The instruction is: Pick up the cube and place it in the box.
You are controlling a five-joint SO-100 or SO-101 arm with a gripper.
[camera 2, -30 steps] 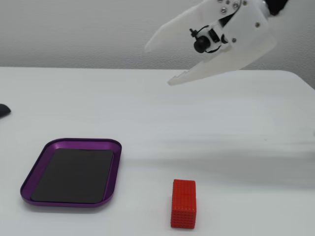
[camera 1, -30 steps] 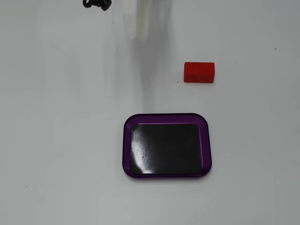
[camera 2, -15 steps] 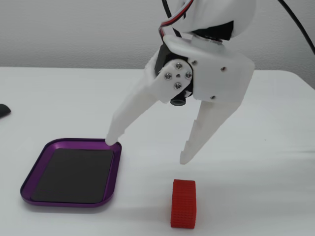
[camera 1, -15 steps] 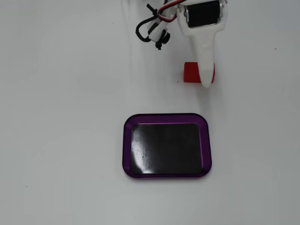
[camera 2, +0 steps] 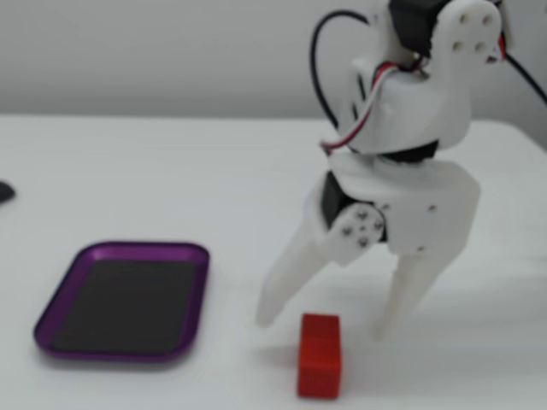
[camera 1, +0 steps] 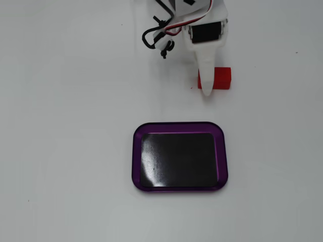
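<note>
The red cube [camera 1: 219, 78] lies on the white table, above the purple box [camera 1: 136, 156] in a fixed view taken from above. My white gripper [camera 1: 204, 80] reaches in from the top edge, and one finger [camera 1: 207, 89] overlaps the cube's left end. In a fixed view from the side, the gripper [camera 2: 325, 325] is open. Its fingertips are low near the table, spread on either side just behind the cube [camera 2: 320, 357]. The box [camera 2: 51, 318] lies to the left and holds nothing.
Black and red cables [camera 1: 156, 35] loop beside the arm at the top. A dark object [camera 2: 4, 192] sits at the left edge of the side view. White table surface surrounds the box.
</note>
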